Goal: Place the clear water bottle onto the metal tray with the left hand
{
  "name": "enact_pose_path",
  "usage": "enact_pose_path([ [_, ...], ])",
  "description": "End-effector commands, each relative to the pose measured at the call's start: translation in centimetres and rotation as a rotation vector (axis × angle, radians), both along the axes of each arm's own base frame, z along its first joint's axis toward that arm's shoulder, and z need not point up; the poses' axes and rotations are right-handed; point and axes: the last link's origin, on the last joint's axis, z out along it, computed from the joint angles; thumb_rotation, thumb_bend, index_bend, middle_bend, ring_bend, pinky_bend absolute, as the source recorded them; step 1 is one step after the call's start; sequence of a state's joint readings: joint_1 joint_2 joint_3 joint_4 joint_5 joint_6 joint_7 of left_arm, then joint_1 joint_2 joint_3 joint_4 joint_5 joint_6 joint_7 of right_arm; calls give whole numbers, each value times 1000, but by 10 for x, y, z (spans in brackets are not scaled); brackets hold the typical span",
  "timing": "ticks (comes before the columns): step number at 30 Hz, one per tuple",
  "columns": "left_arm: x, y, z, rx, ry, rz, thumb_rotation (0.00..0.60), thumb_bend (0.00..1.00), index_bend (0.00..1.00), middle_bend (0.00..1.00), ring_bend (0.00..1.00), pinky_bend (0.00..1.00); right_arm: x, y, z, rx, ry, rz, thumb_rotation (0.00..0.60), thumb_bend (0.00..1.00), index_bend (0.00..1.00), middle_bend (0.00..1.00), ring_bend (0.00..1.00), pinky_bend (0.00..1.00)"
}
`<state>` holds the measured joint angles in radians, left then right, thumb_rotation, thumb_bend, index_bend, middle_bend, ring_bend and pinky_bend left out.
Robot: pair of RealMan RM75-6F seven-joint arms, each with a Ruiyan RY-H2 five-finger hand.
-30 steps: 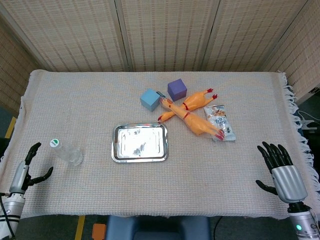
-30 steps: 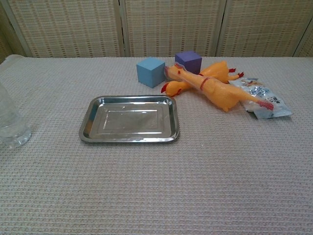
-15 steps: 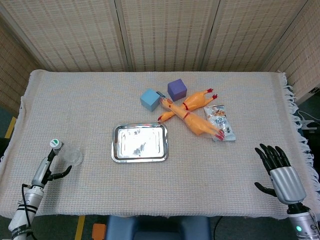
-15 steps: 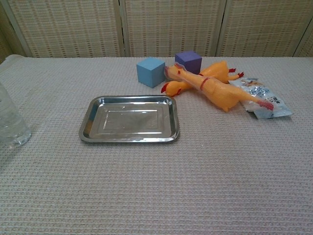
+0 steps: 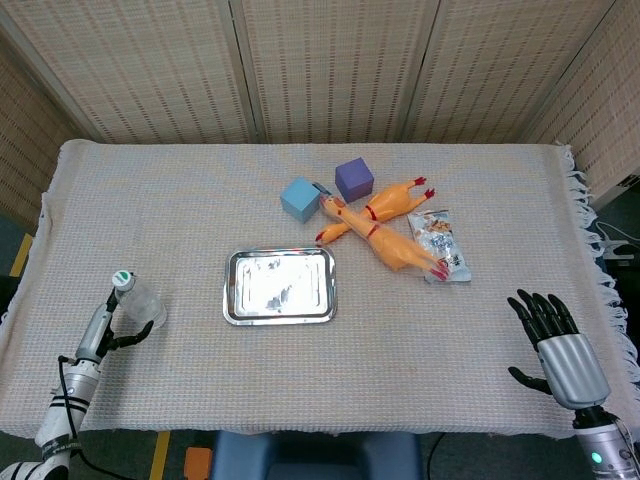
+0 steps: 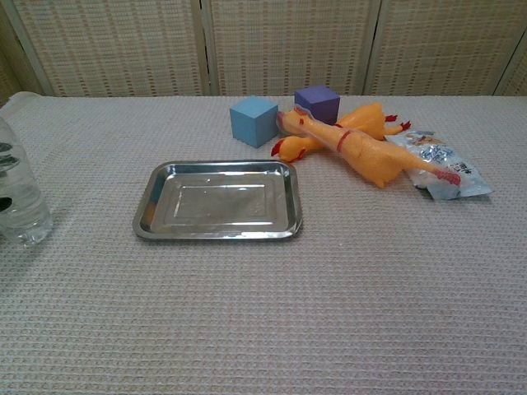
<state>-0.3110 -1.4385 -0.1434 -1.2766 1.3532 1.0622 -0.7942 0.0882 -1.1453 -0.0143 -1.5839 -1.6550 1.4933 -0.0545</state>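
Observation:
The clear water bottle [image 5: 145,308] with a green-and-white cap stands near the table's front left edge; the chest view shows it at the far left [image 6: 20,206]. My left hand [image 5: 108,325] is right against its left side, fingers reaching up to the cap and thumb by the base. Dark fingertips show through the plastic in the chest view. The grip is not closed. The metal tray [image 5: 229,290] lies empty at the table's middle, to the right of the bottle [image 6: 144,214]. My right hand [image 5: 558,345] hovers with spread fingers at the front right edge.
Behind the tray sit a blue cube [image 5: 298,199], a purple cube [image 5: 353,179], two rubber chickens [image 5: 385,235] and a snack packet [image 5: 441,245]. A beige woven cloth [image 5: 420,340] covers the table.
My left hand has come forward and right from the table edge up against the bottle. The bottle's top has shifted slightly right. My right hand has drifted a little lower.

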Motion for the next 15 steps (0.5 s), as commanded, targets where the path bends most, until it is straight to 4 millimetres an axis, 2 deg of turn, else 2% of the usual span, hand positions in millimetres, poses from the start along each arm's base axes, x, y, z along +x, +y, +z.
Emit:
enact_pose_path([
  [1,1,1,-2,-6,-1,0,600,322,0,0,0,46,0,0,0,1,0,-1,600,26,0,0,0,0],
  [6,-2,5,-2,10,18,13,600,320,0,5,0,66,0,1,1,3,-2,-2,600,26,0,0,0,0],
  [9,-4,6,-2,22,20,27,600,323,7,71,5,122,-1,1,1,5,-1,-4,600,26,0,0,0,0],
  [15,-7,6,-1,19,20,44,600,353,159,213,98,232,-1,1,-1,16,5,-6,600,26,0,0,0,0],
])
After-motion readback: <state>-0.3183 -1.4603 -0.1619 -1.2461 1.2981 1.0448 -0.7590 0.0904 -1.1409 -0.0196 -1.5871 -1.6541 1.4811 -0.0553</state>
